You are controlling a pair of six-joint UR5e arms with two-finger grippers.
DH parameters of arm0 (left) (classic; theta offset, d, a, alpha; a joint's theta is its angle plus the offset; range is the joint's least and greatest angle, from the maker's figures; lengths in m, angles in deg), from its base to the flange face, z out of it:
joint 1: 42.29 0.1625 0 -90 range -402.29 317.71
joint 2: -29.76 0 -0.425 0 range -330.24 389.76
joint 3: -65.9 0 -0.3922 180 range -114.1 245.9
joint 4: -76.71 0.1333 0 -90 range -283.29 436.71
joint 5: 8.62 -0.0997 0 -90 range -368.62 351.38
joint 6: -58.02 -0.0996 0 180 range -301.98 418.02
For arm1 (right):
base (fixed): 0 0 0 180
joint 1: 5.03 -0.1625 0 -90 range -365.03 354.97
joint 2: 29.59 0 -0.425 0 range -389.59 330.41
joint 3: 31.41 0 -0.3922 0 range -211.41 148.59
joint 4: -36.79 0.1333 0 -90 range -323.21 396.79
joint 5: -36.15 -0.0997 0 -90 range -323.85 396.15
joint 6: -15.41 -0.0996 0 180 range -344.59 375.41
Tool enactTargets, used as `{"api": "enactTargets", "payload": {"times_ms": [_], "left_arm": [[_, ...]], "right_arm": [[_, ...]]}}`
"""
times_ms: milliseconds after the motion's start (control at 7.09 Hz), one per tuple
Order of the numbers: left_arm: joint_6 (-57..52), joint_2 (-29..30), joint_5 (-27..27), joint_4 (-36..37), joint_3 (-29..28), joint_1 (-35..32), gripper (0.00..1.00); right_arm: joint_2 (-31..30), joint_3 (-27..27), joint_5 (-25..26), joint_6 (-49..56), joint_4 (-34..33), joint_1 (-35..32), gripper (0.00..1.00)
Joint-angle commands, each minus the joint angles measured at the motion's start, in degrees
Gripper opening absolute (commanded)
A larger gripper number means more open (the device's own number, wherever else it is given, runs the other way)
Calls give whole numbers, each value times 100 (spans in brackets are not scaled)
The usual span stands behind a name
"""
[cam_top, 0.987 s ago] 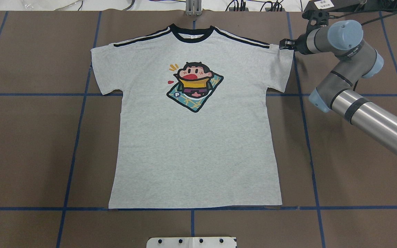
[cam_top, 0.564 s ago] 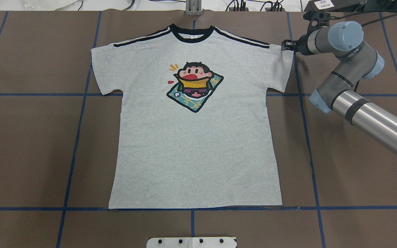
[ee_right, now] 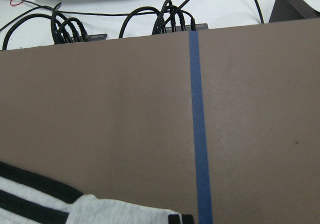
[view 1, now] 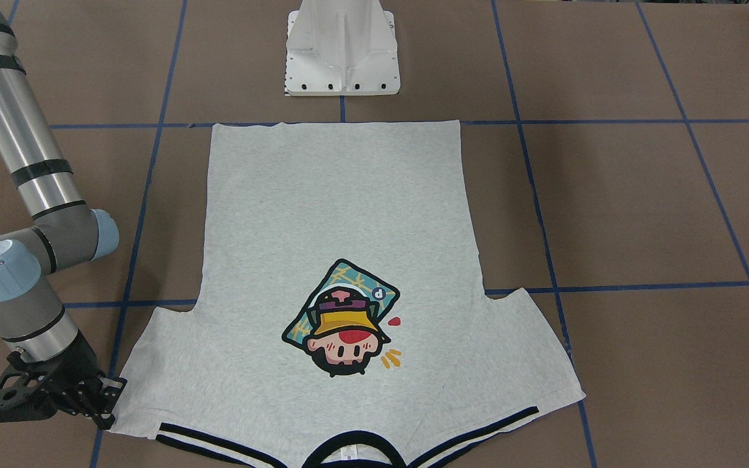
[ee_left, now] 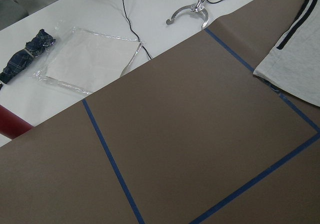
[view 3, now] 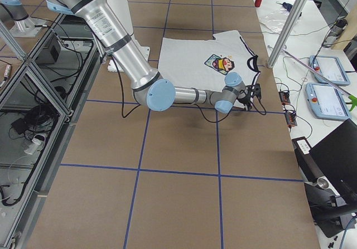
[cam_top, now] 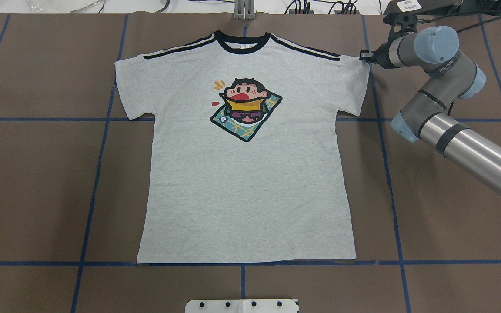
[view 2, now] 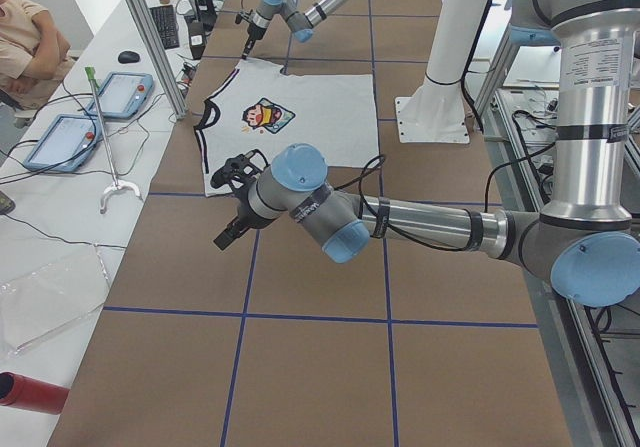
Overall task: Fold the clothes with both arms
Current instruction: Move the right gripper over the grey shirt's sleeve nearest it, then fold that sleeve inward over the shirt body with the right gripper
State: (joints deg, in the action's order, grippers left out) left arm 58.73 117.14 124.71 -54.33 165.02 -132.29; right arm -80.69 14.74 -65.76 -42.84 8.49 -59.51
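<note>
**T-shirt** [cam_top: 246, 182]: flat on table [cam_top: 37, 182], centred, print up, both sleeves spread, hem [cam_top: 246, 262] straight. No fold made.

**Right gripper** [view 1: 106, 404]: low at outer corner of one sleeve [cam_top: 355, 82], near the black stripes [cam_top: 307, 50]. Touching the cloth. Fingers shut; whether cloth is pinched, impossible to tell.

**Left gripper** [view 2: 228, 233]: above bare table, well apart from the other sleeve. Spread impossible to tell.

**Progress, as judged:** opening stage only. Left to do: left grip, sleeves and sides turned inward, then a fold along the length.
</note>
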Motion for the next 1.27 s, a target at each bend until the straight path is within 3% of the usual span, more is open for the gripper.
{"api": "enactTargets", "payload": {"times_ms": [0, 141, 564, 846, 1128], "left_arm": [[0, -2, 0, 0, -7, 0, 100], [0, 6, 0, 0, -7, 9, 100], [0, 6, 0, 0, -16, 9, 100], [0, 6, 0, 0, -16, 9, 100], [0, 6, 0, 9, -16, 9, 100]], "right_arm": [[-14, 1039, 399, 323, -1519, 43, 0], [73, 1489, 696, 305, -2408, 200, 0], [1143, 1468, 2146, -376, -4703, 946, 0], [2021, 472, 2500, -1341, -4992, 1150, 0], [2262, 63, 2563, -1566, -4530, 1194, 0]]}}
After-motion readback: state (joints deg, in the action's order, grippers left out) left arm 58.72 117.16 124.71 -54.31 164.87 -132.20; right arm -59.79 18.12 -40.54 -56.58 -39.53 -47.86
